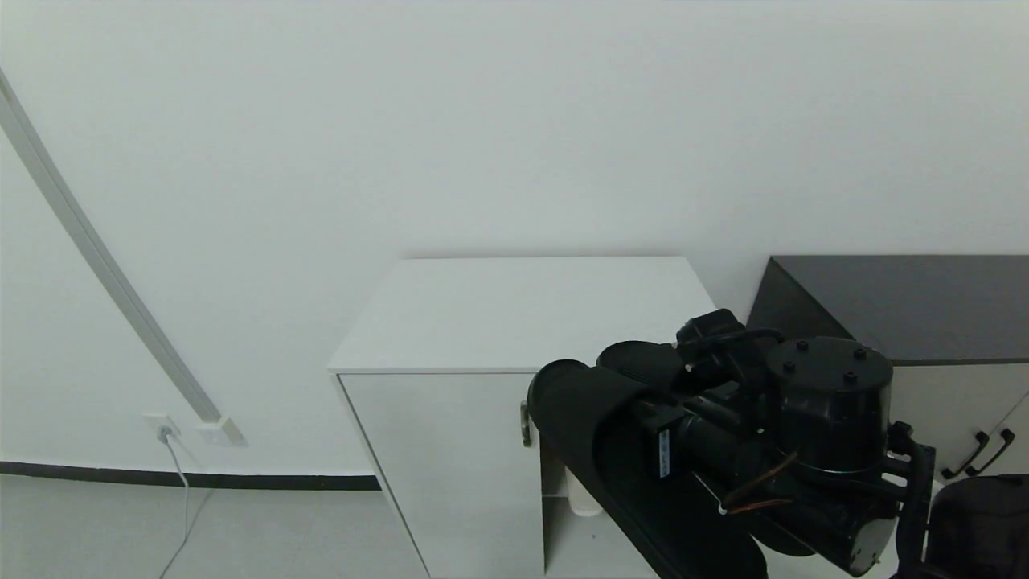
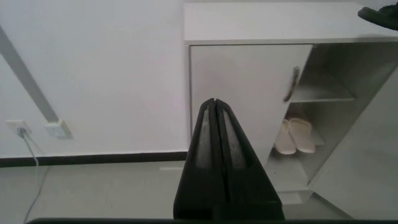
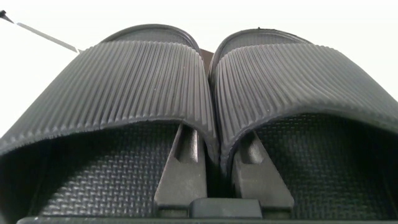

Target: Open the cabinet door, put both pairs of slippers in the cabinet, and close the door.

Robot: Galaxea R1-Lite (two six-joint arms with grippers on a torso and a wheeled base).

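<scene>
The black slippers (image 3: 149,81), side by side, are clamped in the right gripper (image 3: 216,149) before the open white cabinet (image 1: 514,314). The left gripper (image 2: 214,143) is closed together, holding nothing. A pale pair (image 2: 296,135) lies inside it, low down

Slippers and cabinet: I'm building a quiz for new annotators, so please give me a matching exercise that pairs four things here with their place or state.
Things
1. black ribbed rubber slippers
2. cream slippers
3. left gripper
4. left door of the white cabinet

Place or state
a. shut, holding nothing
b. closed
c. on a shelf inside the cabinet
d. held by the right gripper

Pairs: 1-d, 2-c, 3-a, 4-b
</scene>
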